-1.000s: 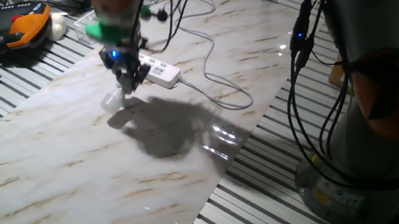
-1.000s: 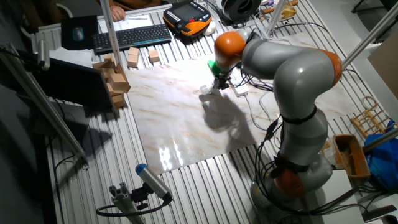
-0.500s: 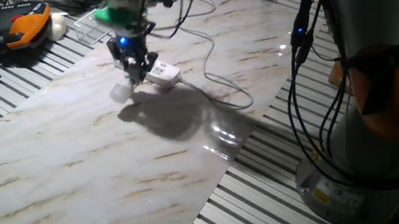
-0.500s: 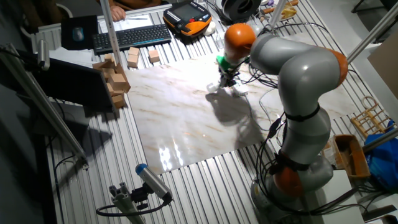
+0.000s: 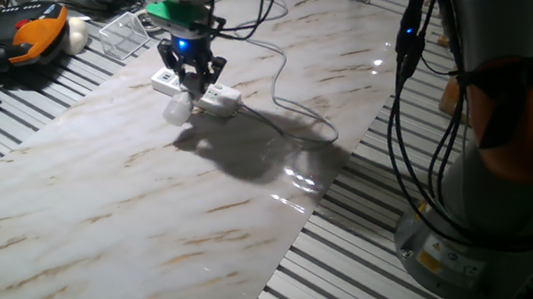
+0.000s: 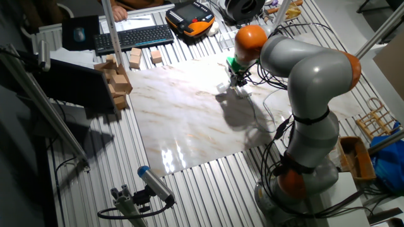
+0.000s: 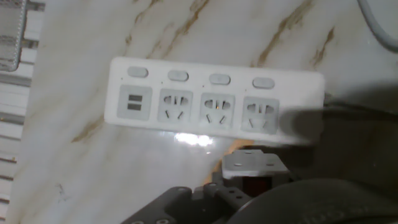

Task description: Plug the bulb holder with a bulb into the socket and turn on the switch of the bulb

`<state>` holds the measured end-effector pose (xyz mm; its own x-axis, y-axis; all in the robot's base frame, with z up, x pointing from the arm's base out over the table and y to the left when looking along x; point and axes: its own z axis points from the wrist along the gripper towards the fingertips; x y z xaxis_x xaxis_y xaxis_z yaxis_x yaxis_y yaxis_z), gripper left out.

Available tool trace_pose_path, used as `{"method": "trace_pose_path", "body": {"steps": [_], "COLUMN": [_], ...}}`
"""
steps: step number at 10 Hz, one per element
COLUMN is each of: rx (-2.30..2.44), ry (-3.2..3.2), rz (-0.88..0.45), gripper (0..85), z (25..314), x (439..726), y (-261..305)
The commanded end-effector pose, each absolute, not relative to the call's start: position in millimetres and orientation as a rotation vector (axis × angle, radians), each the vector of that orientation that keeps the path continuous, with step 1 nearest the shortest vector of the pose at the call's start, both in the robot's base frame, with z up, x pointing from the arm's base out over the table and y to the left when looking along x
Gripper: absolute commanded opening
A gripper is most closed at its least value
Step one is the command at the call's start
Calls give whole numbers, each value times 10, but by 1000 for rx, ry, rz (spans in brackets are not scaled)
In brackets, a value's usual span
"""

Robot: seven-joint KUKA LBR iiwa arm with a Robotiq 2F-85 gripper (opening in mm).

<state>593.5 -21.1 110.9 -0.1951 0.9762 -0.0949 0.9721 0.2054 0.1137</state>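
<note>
Marble bench (image 5: 239, 217), cable (image 5: 296, 113) trailing off the strip's end. One socket (image 7: 214, 102) strip lying flat, long axis across the hand view: three outlets, one USB panel, four buttons. Gripper (image 5: 190, 78) just to the side of it, jaws pinching the bulb holder (image 7: 255, 167); bulb (image 5: 177, 109) hanging below.

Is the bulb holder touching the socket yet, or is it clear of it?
Apart. In the hand view the bulb holder, held by the gripper, sits below the socket with a strip of bare marble between them; its prongs are not in any outlet.
</note>
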Motion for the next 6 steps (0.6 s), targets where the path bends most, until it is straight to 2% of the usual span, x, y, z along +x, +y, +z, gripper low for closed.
{"method": "trace_pose_path", "body": {"steps": [1, 6], "rx": [1890, 1849], "ry": [2323, 2353], "rz": [41, 27], "gripper": [0, 0], "z": [1122, 1127], "x": [5932, 5894], "y": [-231, -402]}}
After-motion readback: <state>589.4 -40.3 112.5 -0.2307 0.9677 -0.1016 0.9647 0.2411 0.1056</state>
